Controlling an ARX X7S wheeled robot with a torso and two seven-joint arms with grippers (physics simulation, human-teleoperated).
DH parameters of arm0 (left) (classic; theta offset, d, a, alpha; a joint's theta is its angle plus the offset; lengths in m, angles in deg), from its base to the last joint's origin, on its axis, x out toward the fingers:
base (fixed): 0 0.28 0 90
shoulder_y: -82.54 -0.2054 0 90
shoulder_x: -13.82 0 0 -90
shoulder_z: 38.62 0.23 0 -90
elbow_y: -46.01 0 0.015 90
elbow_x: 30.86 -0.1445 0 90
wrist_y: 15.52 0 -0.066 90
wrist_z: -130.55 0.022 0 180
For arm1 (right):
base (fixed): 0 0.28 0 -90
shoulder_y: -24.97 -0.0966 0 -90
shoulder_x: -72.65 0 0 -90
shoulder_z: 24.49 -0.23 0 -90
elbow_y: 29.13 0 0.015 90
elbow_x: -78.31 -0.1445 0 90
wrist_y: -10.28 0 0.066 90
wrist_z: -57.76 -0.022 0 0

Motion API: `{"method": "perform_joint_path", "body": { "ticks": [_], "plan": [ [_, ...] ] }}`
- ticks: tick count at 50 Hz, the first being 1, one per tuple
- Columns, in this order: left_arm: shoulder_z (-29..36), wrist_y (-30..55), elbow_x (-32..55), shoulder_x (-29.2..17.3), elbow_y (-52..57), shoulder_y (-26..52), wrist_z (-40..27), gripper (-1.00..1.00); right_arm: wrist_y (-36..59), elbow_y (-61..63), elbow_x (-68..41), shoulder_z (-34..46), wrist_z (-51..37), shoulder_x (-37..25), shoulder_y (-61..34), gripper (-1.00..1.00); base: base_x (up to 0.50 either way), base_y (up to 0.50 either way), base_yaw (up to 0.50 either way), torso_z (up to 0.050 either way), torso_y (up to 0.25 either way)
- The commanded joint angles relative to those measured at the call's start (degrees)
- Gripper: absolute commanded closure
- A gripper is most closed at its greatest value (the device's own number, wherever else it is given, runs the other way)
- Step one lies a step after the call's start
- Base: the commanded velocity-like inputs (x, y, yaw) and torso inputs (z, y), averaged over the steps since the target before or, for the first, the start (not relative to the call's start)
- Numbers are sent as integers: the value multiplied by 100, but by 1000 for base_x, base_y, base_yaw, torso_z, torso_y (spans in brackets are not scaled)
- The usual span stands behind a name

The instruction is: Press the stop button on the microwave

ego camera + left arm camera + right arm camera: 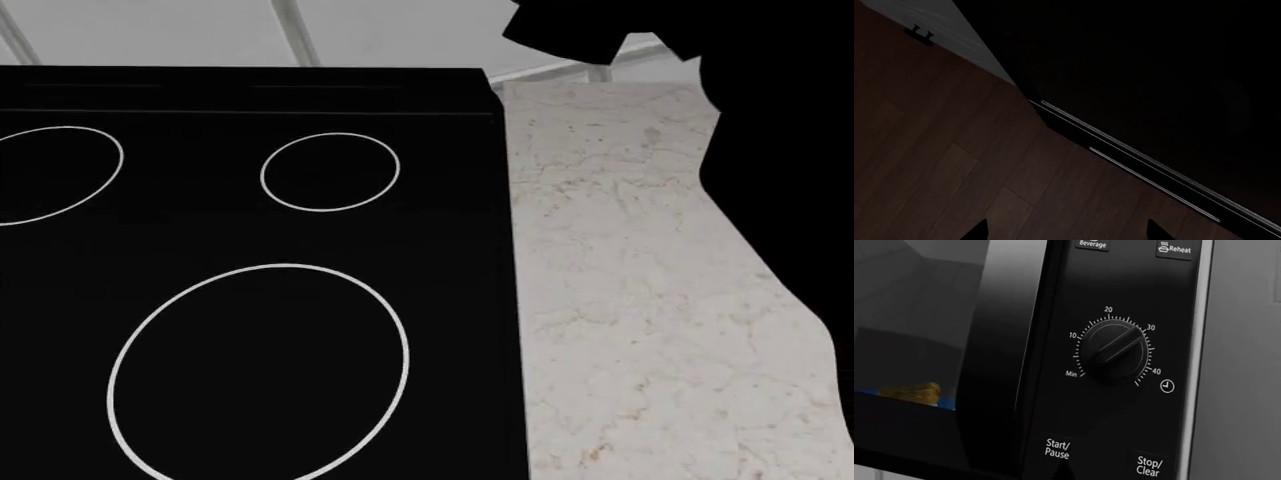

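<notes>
Black glass fills most of what I see from my head: a cooktop with three thin white rings, one large ring nearest me and two smaller ones farther back. Beside it, touching its edge on my right side, runs the pale veined marble of the bench, and behind both is a light tiled wall. A dark shape of my own right arm cuts across the upper right corner of that view and hides the far end of the bench. My right wrist camera looks closely at the microwave: its black control panel carries a round timer dial marked Min, 10, 20, 30 and 40, with Beverage and Reheat buttons at the panel's far end. The Start/Pause button and the Stop/Clear button sit side by side at the panel's other end, past the dial, the Stop/Clear one nearer the silver edge trim. Through the dark door glass something yellowish shows dimly inside. My right tool shows in that picture only as a single dark tip at the bottom middle, so it is clenched. My left wrist camera sees dim brown wood flooring, a grey cabinet face, and a black appliance front with bright metal strips. Only two dark tips of my left tool show, set well apart, so it is released.
</notes>
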Motion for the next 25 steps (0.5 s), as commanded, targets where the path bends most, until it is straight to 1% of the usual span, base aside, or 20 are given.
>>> {"method": "perform_joint_path", "body": {
  "ticks": [1,11,25],
  "plan": [
    [0,0,0,0,0,0,0,-100,39,-38,62,55,-31,-25,37,100,0,0,0,0,0],
    [0,0,0,0,0,0,0,-100,148,-37,128,154,-88,-83,53,100,0,0,0,0,0],
    [0,0,0,0,0,0,0,-100,58,-591,567,361,268,-133,-2,100,0,0,0,0,0]
  ]
}}
